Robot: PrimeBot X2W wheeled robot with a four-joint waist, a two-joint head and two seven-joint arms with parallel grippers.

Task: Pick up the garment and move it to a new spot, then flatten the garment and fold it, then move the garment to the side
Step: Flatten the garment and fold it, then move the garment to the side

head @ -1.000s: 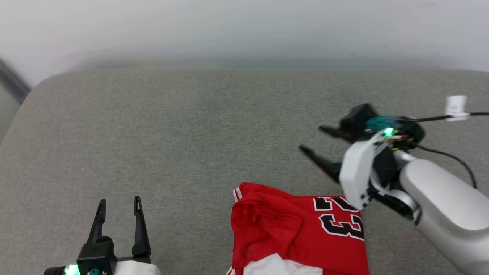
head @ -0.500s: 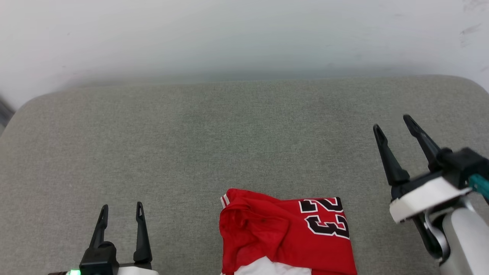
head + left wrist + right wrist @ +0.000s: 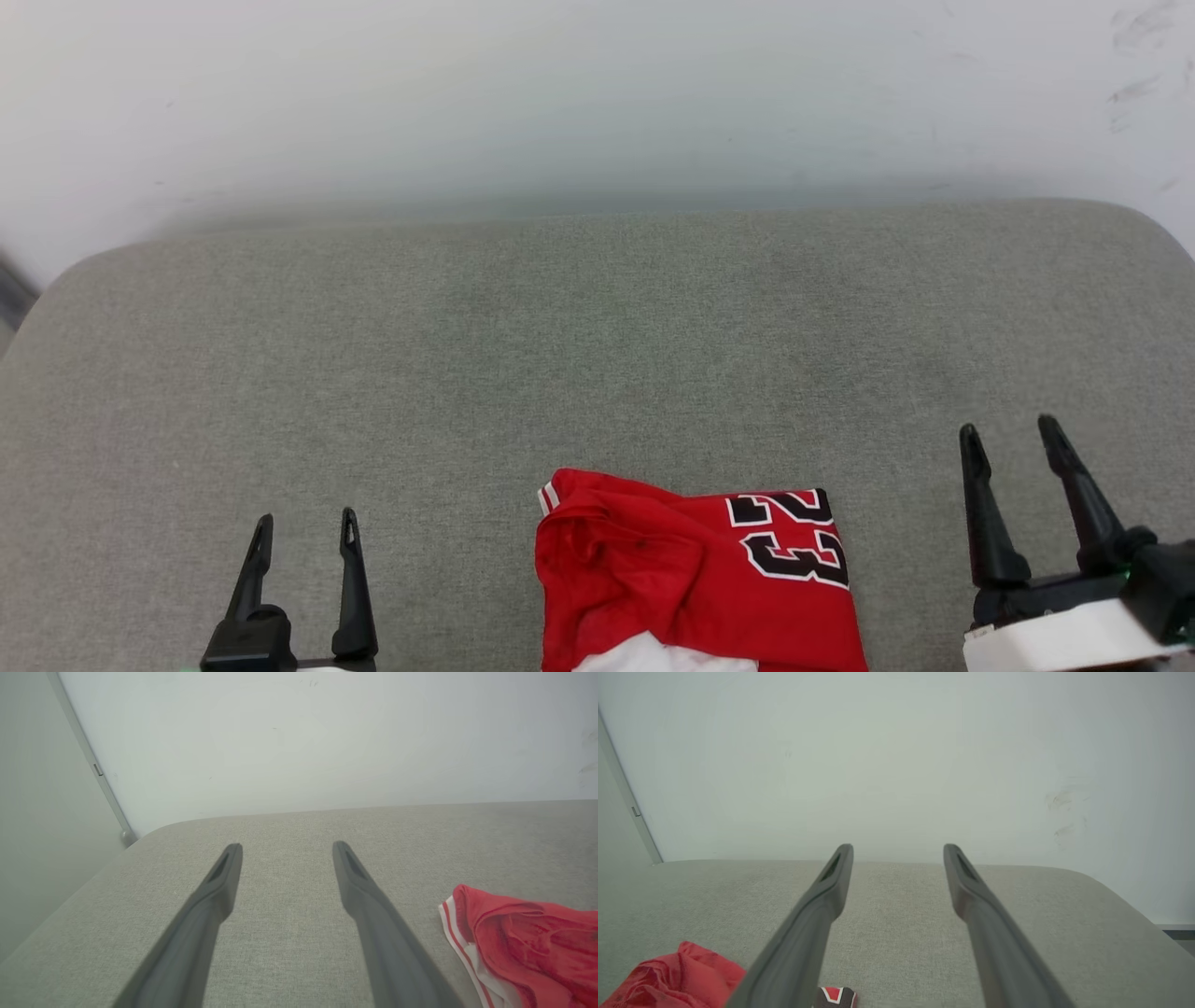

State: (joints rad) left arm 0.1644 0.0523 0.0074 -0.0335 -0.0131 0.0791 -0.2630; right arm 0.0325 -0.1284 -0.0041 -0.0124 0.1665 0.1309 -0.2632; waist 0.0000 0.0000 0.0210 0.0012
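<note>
- Head view: garment (image 3: 691, 579) lies folded-ish at near edge of grey cushion (image 3: 597, 355), centre-right, black "23" up (white bit at bottom)
- left gripper (image 3: 306, 515) low left, fingers apart, nothing btwn them, well clear of garment
- right gripper (image 3: 1008, 426) low right, fingers spread too, empty, near garment w/o touching

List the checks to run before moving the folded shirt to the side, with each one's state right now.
1. Left hand open, holding nothing: ok.
2. Right hand open, holding nothing: ok.
3. Garment lying apart from both hands on the grey cushion: ok.
4. Garment folded: ok, number 23 faces up.
5. Fold smooth: not ok, its left part is rumpled.
6. Garment's near edge: cannot tell, cut off at the head view's bottom.
</note>
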